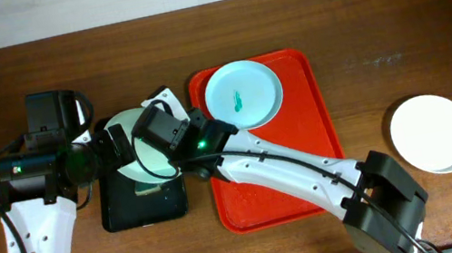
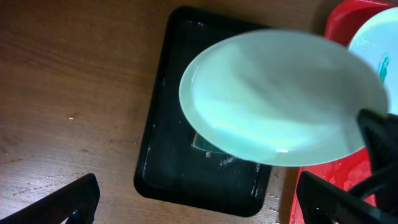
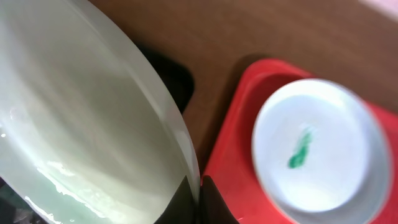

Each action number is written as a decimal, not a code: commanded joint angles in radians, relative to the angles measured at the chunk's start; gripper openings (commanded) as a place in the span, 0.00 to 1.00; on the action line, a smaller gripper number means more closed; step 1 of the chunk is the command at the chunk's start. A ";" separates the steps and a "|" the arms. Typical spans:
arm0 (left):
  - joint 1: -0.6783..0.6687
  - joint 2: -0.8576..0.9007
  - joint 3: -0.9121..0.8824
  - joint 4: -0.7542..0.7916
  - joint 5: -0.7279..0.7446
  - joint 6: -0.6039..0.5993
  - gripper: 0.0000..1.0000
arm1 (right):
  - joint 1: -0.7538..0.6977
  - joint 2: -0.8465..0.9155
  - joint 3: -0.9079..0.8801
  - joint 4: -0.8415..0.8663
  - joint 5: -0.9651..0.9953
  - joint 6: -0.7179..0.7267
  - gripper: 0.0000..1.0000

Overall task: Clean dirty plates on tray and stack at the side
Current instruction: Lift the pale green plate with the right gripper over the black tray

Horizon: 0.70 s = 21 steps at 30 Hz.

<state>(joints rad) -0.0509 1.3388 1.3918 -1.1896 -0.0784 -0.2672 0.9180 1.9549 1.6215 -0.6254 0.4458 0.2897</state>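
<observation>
- My right hand (image 3: pixel 198 199) is pinched on the rim of the mint green plate (image 2: pixel 280 99). It holds the plate tilted above the black tray (image 2: pixel 161 124), just beside the red-orange tray (image 1: pixel 319 129).
- My left hand (image 2: pixel 198 190) stands wide and empty, near that plate.
- The plate looks stiff, light and glossy, with wet streaks across its face, so I judge it slippery. A pinch on the edge is the only hold a shallow plate offers, and a drop would likely chip it.
- The black tray holds what I take for a sponge (image 2: pixel 204 143), mostly hidden under the plate.
- The red-orange tray holds only the pale blue plate (image 1: pixel 243 94), with its teal-green smear (image 1: pixel 238 100) not yet cleaned.
- The white plate (image 1: pixel 433 133) sits alone on the worktop (image 1: pixel 374 19), well apart to the right.
</observation>
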 commanded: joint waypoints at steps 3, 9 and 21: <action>0.004 -0.008 0.015 -0.002 0.001 0.007 0.99 | 0.045 -0.066 0.036 0.005 0.204 -0.024 0.04; 0.004 -0.008 0.015 -0.002 0.001 0.008 0.99 | 0.064 -0.113 0.036 0.034 0.235 -0.024 0.04; 0.003 -0.008 0.015 -0.001 0.001 0.007 1.00 | 0.106 -0.124 0.036 0.100 0.381 -0.212 0.04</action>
<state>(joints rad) -0.0479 1.3388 1.3918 -1.1904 -0.0826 -0.2672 0.9962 1.8629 1.6272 -0.5442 0.7506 0.1295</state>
